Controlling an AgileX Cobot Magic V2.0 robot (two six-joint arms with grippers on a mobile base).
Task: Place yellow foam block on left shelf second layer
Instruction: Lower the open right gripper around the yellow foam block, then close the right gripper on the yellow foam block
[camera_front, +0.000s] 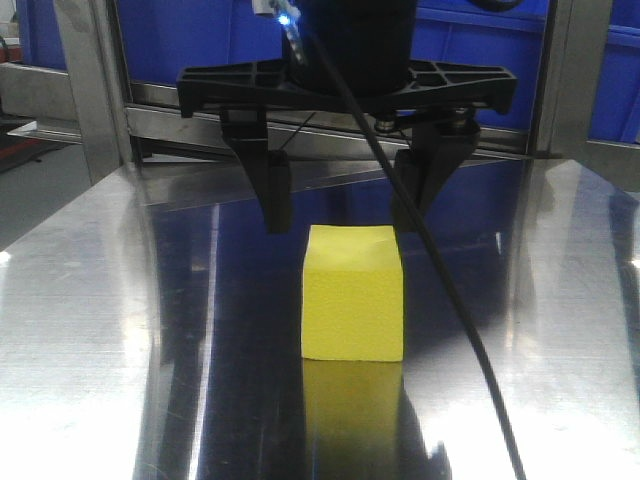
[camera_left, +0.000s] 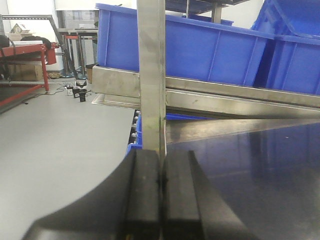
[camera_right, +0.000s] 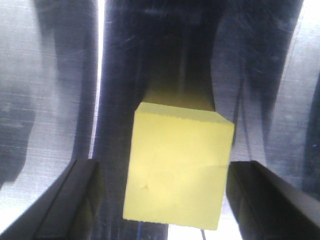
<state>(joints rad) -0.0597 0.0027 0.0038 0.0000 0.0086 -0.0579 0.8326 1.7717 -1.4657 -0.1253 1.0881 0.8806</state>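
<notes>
So the bright yellow foam cube (camera_front: 353, 295) is sitting flat and square on the shiny steel bench (camera_front: 100, 300), and I'm placing everything else off that cube. Your right arm's jaws are hanging spread wide, one finger on either side of the cube. Gaps are showing on both sides in the right wrist view, so nothing is touching it. That straddle is looking like a lined-up side grip to me. The cube is nearly filling the span, so you're needing it centred. Your left arm's jaws are pressed together on nothing, away from the cube and facing a grey steel upright (camera_left: 151, 75) and blue plastic bins (camera_left: 200, 50), presumably just to be out of the way. A black cable (camera_front: 440, 270) is draping past the cube's right side. I'm not able to tell whether this surface is already the shelf's second layer.
</notes>
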